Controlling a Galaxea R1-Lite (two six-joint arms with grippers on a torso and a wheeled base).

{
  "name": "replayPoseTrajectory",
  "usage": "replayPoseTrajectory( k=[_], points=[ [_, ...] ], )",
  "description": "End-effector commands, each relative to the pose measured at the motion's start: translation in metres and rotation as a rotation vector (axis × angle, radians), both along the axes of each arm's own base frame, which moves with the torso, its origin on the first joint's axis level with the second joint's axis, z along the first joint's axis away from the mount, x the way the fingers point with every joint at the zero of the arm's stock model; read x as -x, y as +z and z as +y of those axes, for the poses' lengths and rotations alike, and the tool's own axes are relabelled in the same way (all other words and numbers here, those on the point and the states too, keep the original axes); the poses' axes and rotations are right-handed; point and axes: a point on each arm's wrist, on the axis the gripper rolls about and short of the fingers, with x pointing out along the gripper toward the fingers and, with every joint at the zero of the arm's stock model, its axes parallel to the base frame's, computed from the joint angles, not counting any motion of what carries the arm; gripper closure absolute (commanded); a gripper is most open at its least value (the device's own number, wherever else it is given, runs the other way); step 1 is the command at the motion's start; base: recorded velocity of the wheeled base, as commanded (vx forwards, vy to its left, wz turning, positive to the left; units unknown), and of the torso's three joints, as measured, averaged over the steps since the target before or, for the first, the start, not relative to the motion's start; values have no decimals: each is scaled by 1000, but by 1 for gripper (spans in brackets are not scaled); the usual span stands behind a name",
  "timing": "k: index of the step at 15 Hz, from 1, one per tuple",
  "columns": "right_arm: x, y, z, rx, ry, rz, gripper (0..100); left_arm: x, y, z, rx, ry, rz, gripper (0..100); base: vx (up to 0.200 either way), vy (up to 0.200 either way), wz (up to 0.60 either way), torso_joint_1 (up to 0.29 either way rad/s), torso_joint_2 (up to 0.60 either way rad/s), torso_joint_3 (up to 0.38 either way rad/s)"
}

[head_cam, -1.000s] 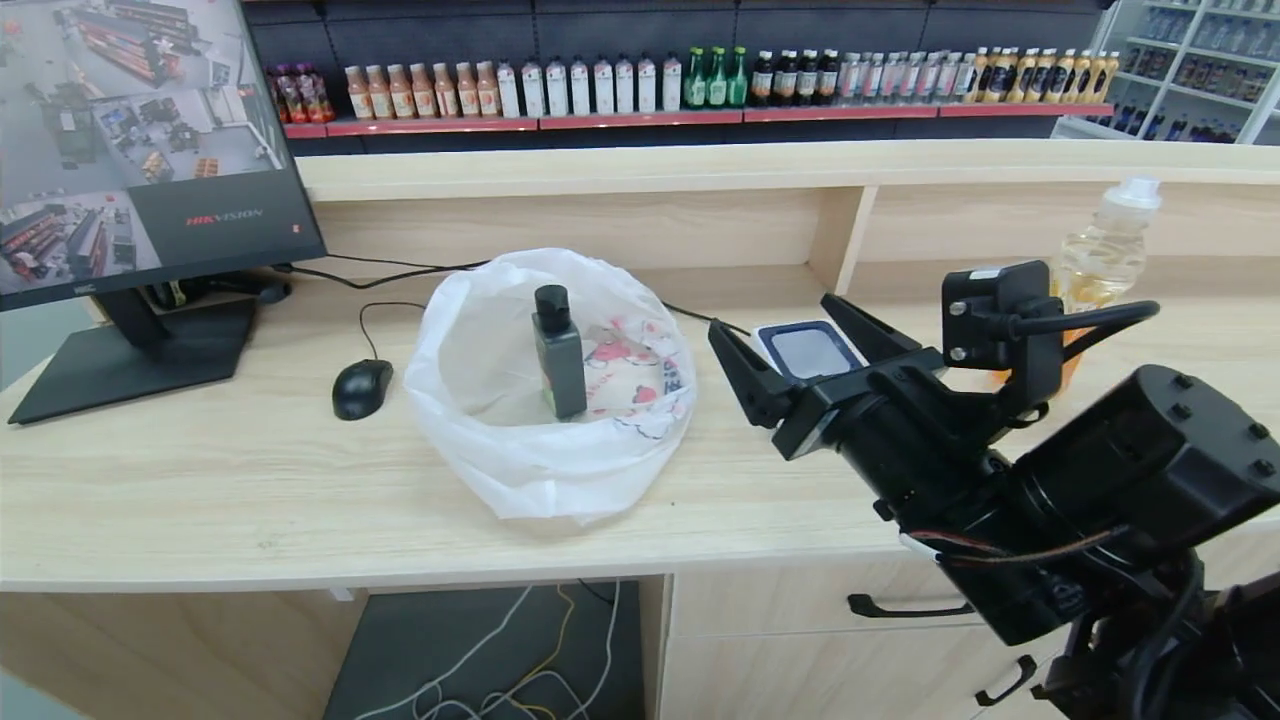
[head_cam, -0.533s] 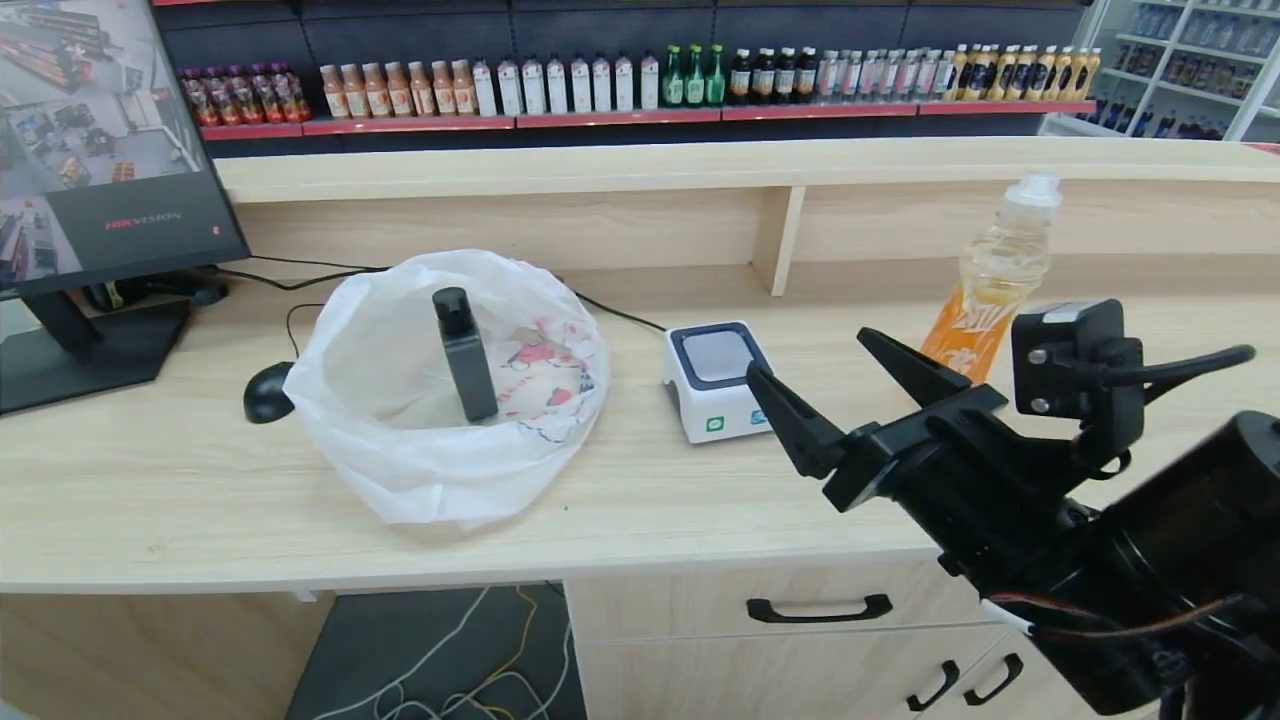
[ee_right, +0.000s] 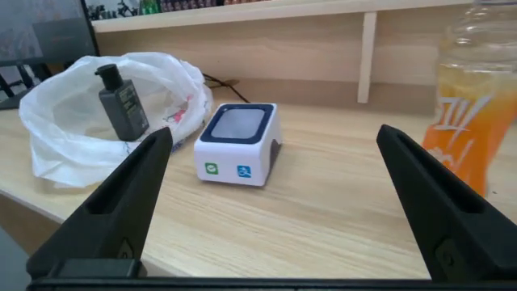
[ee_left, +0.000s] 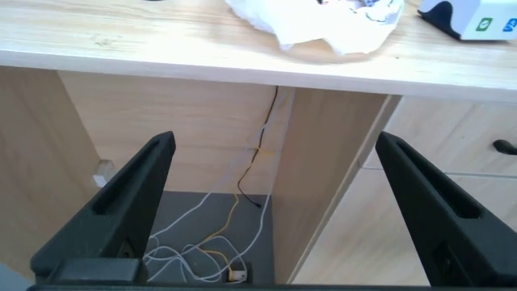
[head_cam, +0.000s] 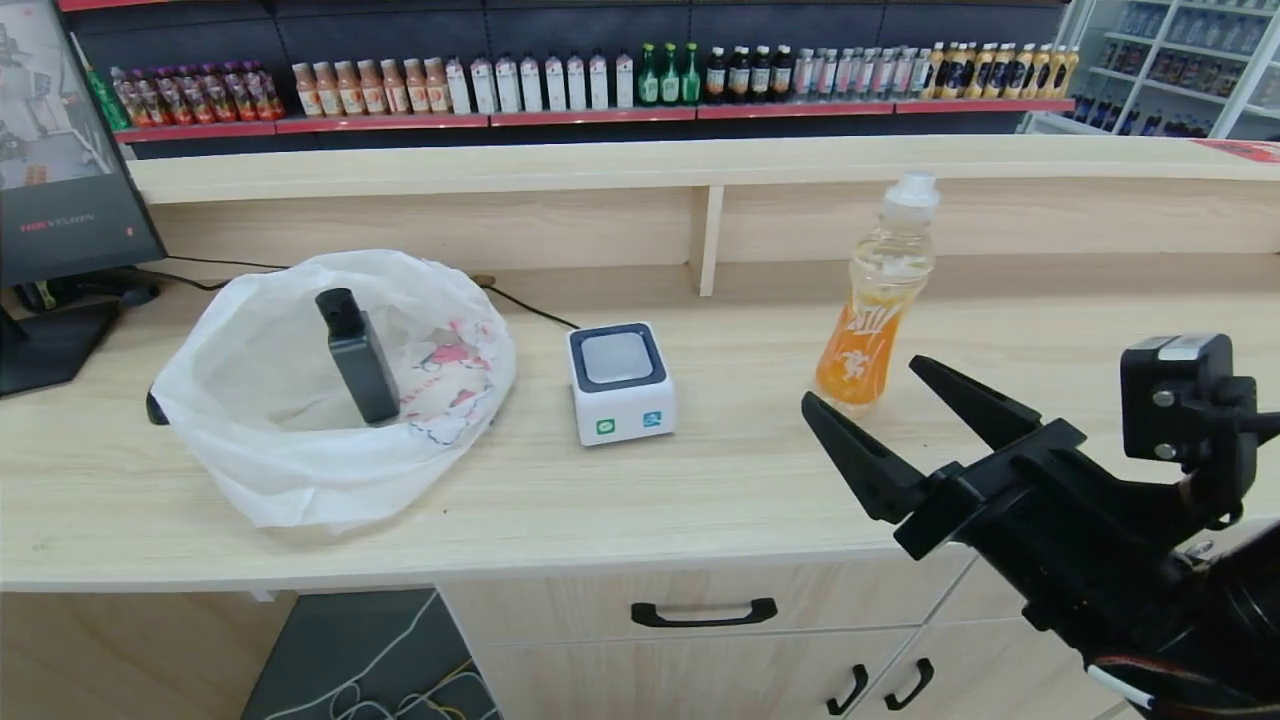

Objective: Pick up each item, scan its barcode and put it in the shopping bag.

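My right gripper (head_cam: pixel 862 382) is empty, jaws spread wide, and it hangs over the front edge of the counter (head_cam: pixel 700 480) with its fingertips aimed at the orange drink bottle (head_cam: pixel 875 300), near it but not touching. Over the last second the head camera has swung to the right. Against the counter, the gripper has also moved from in front of the scanner (head_cam: pixel 620 383) to in front of the bottle, while the things on the counter have kept their places. I judge that the black bottle (head_cam: pixel 360 360) standing in the shopping bag (head_cam: pixel 260 470) is finished and the orange bottle is the next pick. It stands upright to the right of the scanner, long axis vertical, white cap up, so a sideways grasp around its body should suit. My left gripper (ee_left: pixel 275 137) is also open and empty, held low in front of the counter.
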Motion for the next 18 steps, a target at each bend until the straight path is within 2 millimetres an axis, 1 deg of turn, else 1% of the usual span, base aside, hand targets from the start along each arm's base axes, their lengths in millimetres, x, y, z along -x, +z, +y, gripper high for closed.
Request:
replayPoseTrajectory(
  k=[1, 3, 6, 9, 10, 11, 14, 15, 16, 18],
  points=[
    [-3, 2, -5, -7, -24, -6, 0, 0, 0, 0, 0, 1, 0, 0, 0, -200, 0, 7, -2, -2],
    [-6, 5, -10, -16, -50, -16, 0, 0, 0, 0, 0, 1, 0, 0, 0, -200, 0, 2, 2, 5],
    [-11, 7, -15, -16, -85, -28, 0, 0, 0, 0, -7, 1, 0, 0, 0, 0, 0, 0, 0, 0],
    [-19, -9, -17, 91, -141, -3, 0, 0, 0, 0, -9, 1, 0, 0, 0, 0, 0, 0, 0, 0],
    [-22, -10, -14, 111, -145, -6, 0, 0, 0, 0, -9, 1, 0, 0, 0, 0, 0, 0, 0, 0],
    [-30, -13, -9, 122, -151, -2, 0, 0, 0, 0, -9, 1, 0, 0, 0, 0, 0, 0, 0, 0],
    [-49, -12, 5, 109, -185, -7, 0, 0, 0, 0, -9, 1, 0, 0, 0, 0, 0, 0, 0, 0],
    [-53, -14, 7, 111, -188, -5, 0, 0, 0, 0, -9, 1, 0, 0, 0, 0, 0, 0, 0, 0],
    [-60, -19, 8, 118, -201, 7, 0, 0, 0, 0, -9, 1, 0, 0, 0, 0, 0, 0, 0, 0],
    [-67, -29, 9, 133, -209, 39, 0, 0, 0, 0, -9, 1, 0, 0, 0, 0, 0, 0, 0, 0]
  ],
)
